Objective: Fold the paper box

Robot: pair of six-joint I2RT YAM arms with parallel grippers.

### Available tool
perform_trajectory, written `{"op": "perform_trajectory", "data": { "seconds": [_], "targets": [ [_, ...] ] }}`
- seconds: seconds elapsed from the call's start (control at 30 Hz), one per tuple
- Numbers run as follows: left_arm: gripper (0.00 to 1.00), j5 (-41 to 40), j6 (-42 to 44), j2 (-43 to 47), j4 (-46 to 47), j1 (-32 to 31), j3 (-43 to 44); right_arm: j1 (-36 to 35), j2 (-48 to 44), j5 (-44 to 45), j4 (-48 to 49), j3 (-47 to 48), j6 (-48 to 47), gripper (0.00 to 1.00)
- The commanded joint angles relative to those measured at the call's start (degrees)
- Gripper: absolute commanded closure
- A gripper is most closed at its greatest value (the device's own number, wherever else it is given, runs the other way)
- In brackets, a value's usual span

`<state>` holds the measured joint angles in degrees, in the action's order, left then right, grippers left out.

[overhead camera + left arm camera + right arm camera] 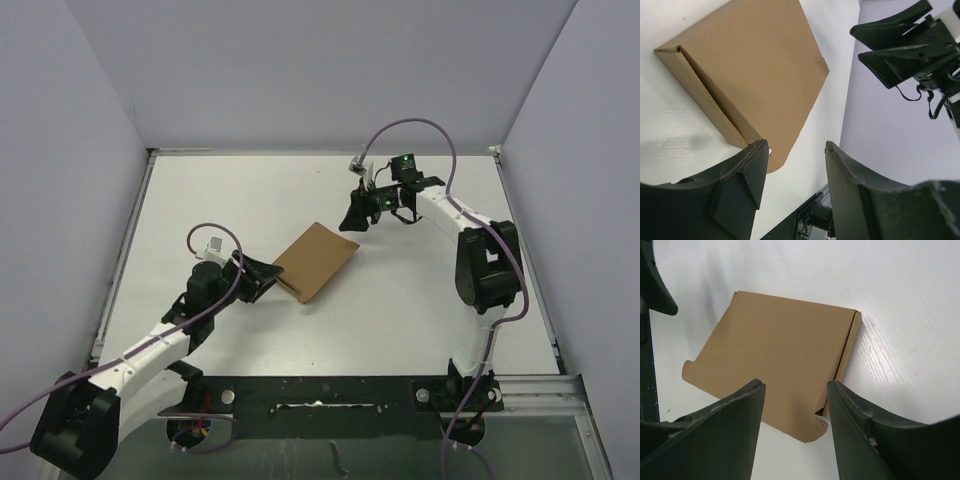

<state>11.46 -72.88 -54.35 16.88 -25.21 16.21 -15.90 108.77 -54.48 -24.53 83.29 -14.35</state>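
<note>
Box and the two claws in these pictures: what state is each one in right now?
Box: folded flat, lying on the table, not held.
Left gripper: open, empty, by the box's near edge.
Right gripper: open, empty, near the box's far corner.

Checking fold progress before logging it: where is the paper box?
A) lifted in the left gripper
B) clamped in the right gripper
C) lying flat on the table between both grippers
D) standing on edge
C: the paper box lies flat on the table, the left gripper and right gripper open at either end.
</note>
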Motion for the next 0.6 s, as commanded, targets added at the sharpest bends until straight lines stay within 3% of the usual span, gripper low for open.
{"op": "perform_trajectory", "data": {
  "seconds": [0.0,0.2,0.57],
  "targets": [
    [0.52,-4.0,-2.4,1.4,0.1,-0.8,1.0,-0.5,5.9,-0.4,-7.6,6.6,0.3,0.46],
    [0.51,-6.7,-3.4,-1.3,-0.5,-3.3,2.3,-0.7,12.7,-1.3,-10.2,11.8,1.2,0.46],
    [0.49,-11.5,-4.1,-11.0,2.9,-7.1,4.9,-1.2,13.5,-3.0,-8.3,8.9,2.6,0.46]
  ]
}}
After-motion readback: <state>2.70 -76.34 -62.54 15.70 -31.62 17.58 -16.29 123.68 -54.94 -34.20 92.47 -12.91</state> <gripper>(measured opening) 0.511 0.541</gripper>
